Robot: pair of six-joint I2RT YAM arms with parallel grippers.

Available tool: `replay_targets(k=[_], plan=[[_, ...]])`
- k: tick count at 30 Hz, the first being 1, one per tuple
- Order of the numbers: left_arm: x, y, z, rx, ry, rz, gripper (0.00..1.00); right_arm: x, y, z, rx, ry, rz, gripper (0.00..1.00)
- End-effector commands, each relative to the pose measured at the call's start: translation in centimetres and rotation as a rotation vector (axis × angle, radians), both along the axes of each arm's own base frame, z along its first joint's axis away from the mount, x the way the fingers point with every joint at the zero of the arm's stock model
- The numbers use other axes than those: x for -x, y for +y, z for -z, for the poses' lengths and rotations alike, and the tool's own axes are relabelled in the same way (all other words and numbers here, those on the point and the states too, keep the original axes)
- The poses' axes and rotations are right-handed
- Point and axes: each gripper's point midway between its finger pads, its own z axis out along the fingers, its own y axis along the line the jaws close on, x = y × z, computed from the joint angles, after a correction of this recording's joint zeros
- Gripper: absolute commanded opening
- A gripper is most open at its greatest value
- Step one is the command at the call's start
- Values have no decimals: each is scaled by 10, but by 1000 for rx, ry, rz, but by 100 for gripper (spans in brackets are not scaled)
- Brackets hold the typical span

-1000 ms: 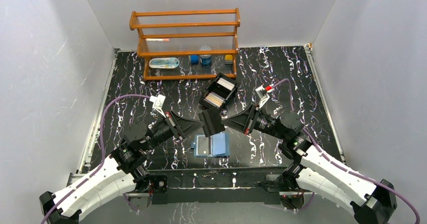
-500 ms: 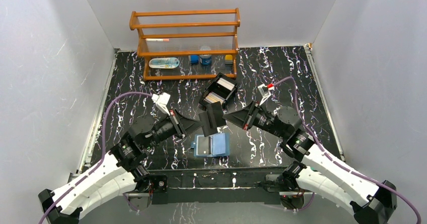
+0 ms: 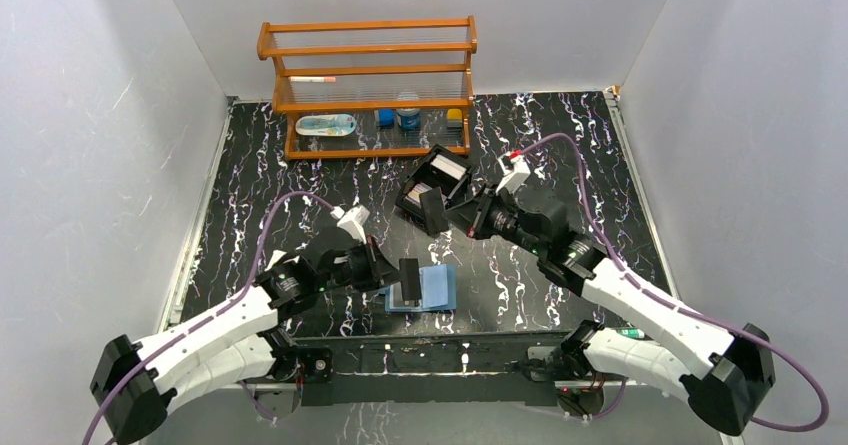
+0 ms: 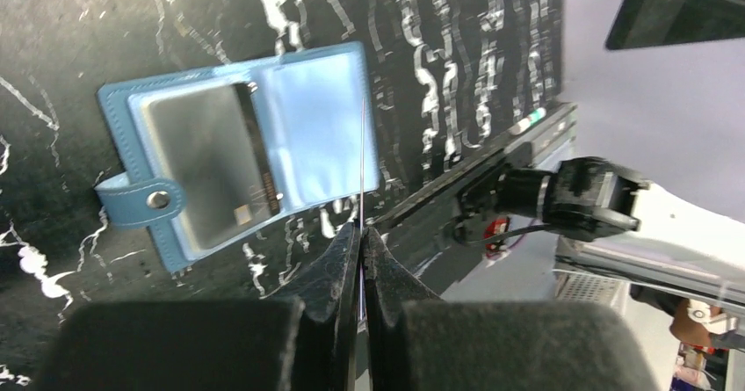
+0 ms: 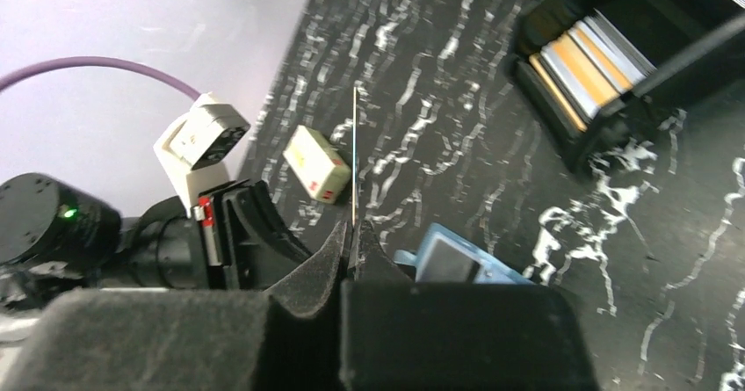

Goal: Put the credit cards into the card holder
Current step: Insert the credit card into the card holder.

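**Top view:** left claw (image 3: 400,277) pinched tight on a thin dark credit card (image 3: 409,283), held on edge right over the unfolded card holder (image 3: 437,287). The holder lies flat on the marbled black tabletop (image 3: 560,165), near the front edge. Right claw (image 3: 450,215) clamped on a second card (image 3: 433,210), just beside the black box (image 3: 410,203).

**Left wrist:** held card edge-on, a hairline. Holder below it has a blue leather-like cover, glossy clear pockets and a snap tab (image 4: 141,202).

**Right wrist:** pinched card also a hairline. Tan and white credit cards (image 5: 571,61) stand in the box, well apart from the claw.
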Motion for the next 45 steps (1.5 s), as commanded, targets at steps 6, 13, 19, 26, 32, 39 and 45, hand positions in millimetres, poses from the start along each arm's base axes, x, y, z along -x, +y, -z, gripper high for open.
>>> replay_targets(k=[6,13,19,26,32,39,45], plan=[[5,-8,47,-11,122,92,0,-5,-6,70,149,153,51,0],[-2,-3,63,11,147,83,0,15,-17,127,181,299,57,0],[-6,-9,67,29,161,92,0,26,-27,159,221,369,72,0],[-8,-10,80,-2,181,95,0,36,-41,193,283,435,97,0],[-9,-8,89,-30,183,100,0,39,-50,203,303,444,124,0],[-12,-8,100,-47,193,91,0,41,-50,204,292,448,120,0],[-16,-2,110,-107,185,83,0,50,-58,219,316,473,125,0]])
